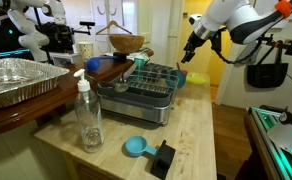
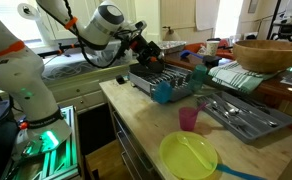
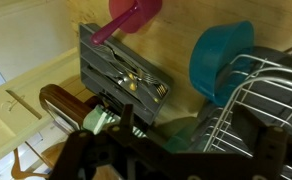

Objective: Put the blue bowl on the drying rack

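Note:
The blue bowl (image 3: pixel 221 58) stands tilted on its edge against the end of the drying rack (image 3: pixel 261 95), its hollow facing the wires. It shows in both exterior views (image 1: pixel 176 77) (image 2: pixel 164 92) at the rack's end; I cannot tell whether it rests on the rack or on the counter. The drying rack (image 1: pixel 141 88) (image 2: pixel 156 75) is dark wire over a silver tray. My gripper (image 1: pixel 191 47) (image 2: pixel 146 47) hovers above the rack, apart from the bowl. In the wrist view my gripper (image 3: pixel 186 135) looks open and empty.
A pink cup (image 2: pixel 189 120), a yellow plate (image 2: pixel 191 155) and a cutlery tray (image 2: pixel 241 115) lie on the wooden counter. A blue scoop (image 1: pixel 136 147), a clear bottle (image 1: pixel 88 115), a foil pan (image 1: pixel 16 80) and a wooden bowl (image 1: pixel 126 43) surround the rack.

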`<move>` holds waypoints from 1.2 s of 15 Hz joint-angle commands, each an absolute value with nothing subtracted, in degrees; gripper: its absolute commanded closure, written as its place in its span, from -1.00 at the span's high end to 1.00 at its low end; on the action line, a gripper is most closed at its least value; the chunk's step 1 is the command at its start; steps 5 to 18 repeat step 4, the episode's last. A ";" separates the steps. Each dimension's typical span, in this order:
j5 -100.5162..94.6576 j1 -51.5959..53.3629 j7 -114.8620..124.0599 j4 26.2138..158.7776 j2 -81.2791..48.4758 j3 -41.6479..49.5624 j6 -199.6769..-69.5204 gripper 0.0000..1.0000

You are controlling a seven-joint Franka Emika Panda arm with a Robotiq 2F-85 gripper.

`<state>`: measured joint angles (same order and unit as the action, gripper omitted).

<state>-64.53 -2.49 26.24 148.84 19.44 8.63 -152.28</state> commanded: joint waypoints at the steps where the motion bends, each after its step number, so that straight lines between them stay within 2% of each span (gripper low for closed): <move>1: -64.51 -2.49 26.24 148.84 19.44 8.63 -152.30 1.00; 18: -64.48 -2.48 26.25 148.84 19.44 8.64 -152.32 1.00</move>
